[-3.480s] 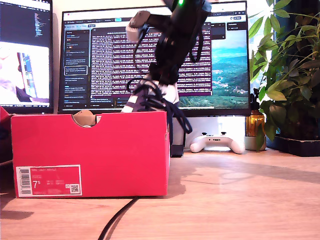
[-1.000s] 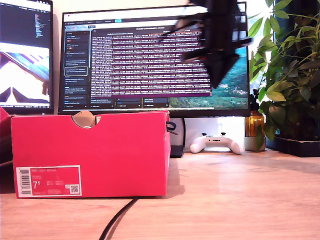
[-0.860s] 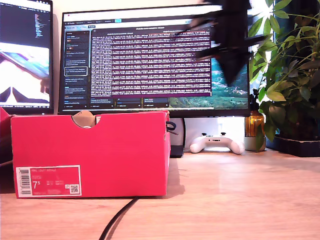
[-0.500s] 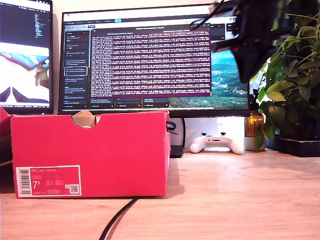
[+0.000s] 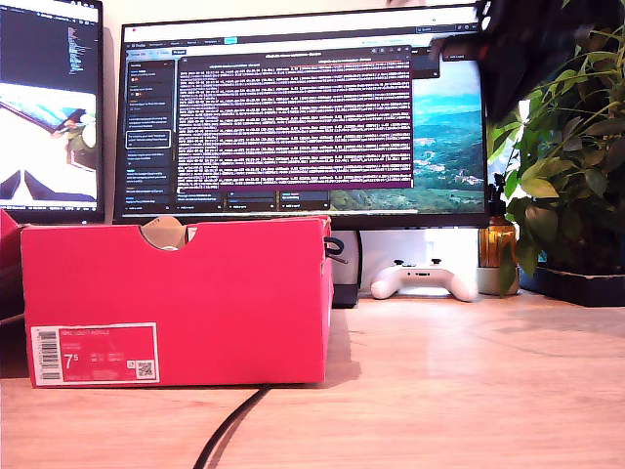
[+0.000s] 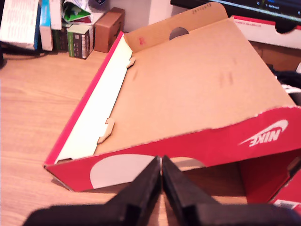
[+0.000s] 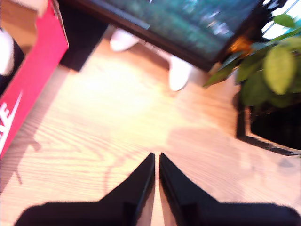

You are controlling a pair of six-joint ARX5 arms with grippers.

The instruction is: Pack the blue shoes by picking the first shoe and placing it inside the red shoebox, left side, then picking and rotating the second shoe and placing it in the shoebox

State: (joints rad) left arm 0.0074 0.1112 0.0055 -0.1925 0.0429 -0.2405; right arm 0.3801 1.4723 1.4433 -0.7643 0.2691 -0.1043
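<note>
Since nothing needs holding, my second end effector (image 7: pixel 155 162) hangs pressed together over bare wooden surface (image 7: pixel 117 117) | my first end effector (image 6: pixel 161 165) likewise | bright red cardboard shoebox (image 5: pixel 176 298) stands exterior view's left | navy suede shoe (image 7: pixel 7 56) inside.

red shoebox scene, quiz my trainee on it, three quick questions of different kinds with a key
1. True or false: my second end effector is holding a shoe.
2. In the exterior view, which white thing lies on the desk between the red shoebox and the plant? A mug, B game controller, C keyboard.
3. Fill in: the big number on the shoebox's barcode label reads ___.
Key: 1 false, it is shut on nothing; 2 B; 3 7.5
</note>
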